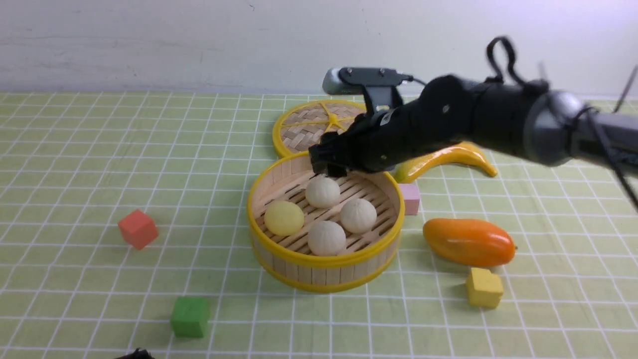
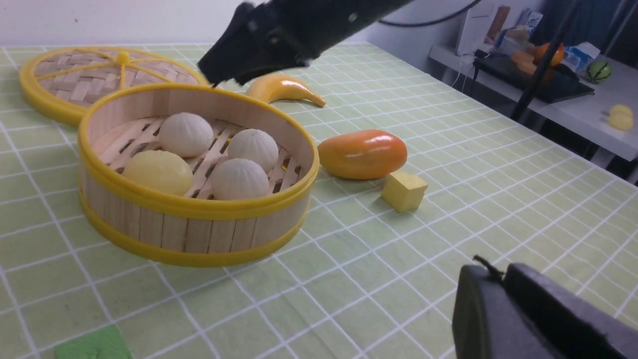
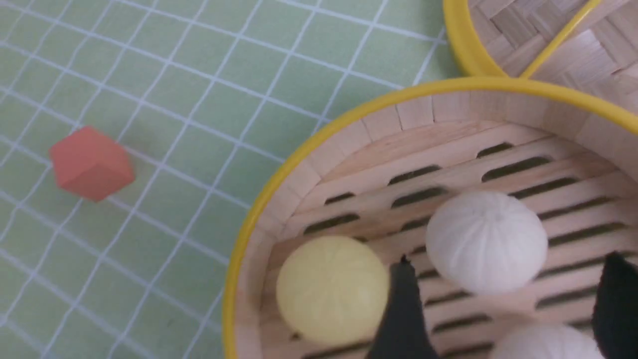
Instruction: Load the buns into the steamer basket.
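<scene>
The steamer basket (image 1: 319,260) stands mid-table with its buns resting on the slatted floor. Three are cream-white and pleated (image 1: 323,192) (image 1: 358,215) (image 1: 326,238), and one is smooth pale yellow (image 1: 284,218). My right gripper (image 1: 326,164) hovers over the basket's far rim. In the right wrist view it (image 3: 509,259) is open, its fingers (image 3: 403,309) wide apart above a white bun (image 3: 486,239) and gripping nothing. The yellow bun (image 3: 331,289) lies beside one finger. My left gripper (image 2: 498,271) is shut and empty, high over the cloth on the near side, away from the basket (image 2: 199,207).
The woven lid (image 1: 314,124) lies flat behind the basket. A banana (image 1: 448,159), a pink cube (image 1: 409,198), an orange mango (image 1: 468,242) and a yellow cube (image 1: 483,287) sit to the right. A red cube (image 1: 138,228) and a green cube (image 1: 190,316) sit to the left.
</scene>
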`<state>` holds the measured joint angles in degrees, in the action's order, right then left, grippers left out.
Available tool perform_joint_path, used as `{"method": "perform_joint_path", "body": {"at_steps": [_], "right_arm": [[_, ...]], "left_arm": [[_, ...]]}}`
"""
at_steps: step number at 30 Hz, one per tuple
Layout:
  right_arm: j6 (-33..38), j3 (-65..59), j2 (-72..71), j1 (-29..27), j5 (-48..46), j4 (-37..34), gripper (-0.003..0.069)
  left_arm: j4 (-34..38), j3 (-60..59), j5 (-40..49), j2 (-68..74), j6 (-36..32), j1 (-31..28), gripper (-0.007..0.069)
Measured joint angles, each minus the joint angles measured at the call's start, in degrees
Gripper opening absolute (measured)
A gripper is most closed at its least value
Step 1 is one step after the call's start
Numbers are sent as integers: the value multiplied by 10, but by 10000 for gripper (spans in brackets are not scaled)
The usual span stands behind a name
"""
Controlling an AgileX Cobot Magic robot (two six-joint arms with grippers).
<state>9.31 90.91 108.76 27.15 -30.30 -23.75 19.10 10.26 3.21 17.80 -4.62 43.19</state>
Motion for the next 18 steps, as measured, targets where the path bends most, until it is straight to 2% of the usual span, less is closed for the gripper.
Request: {"method": "perform_joint_path", "body": {"at_steps": [3, 4, 5, 7, 10, 13, 16, 18], "right_arm": [[-52, -5, -87, -6, -116, 53, 454], [-82, -20, -129, -5, -167, 90, 409], [-87, -20, -135, -4, -167, 90, 409], [-138, -72, -211, 7, -219, 154, 305], [-210, -165, -317, 30, -238, 206, 154], [-251, -247, -412, 41, -237, 222, 43], [-264, -306, -489, 42, -235, 228, -12], [-267, -339, -540, 42, -237, 228, -20]], "left_arm": [[0, 0, 0, 0, 0, 0, 47], [0, 0, 0, 0, 0, 0, 47], [0, 0, 0, 0, 0, 0, 47], [0, 0, 0, 0, 0, 0, 50], [0, 0, 0, 0, 0, 0, 55], [0, 0, 1, 0, 0, 0, 57], [0, 0, 1, 0, 0, 0, 57], [0, 0, 1, 0, 0, 0, 59]]}}
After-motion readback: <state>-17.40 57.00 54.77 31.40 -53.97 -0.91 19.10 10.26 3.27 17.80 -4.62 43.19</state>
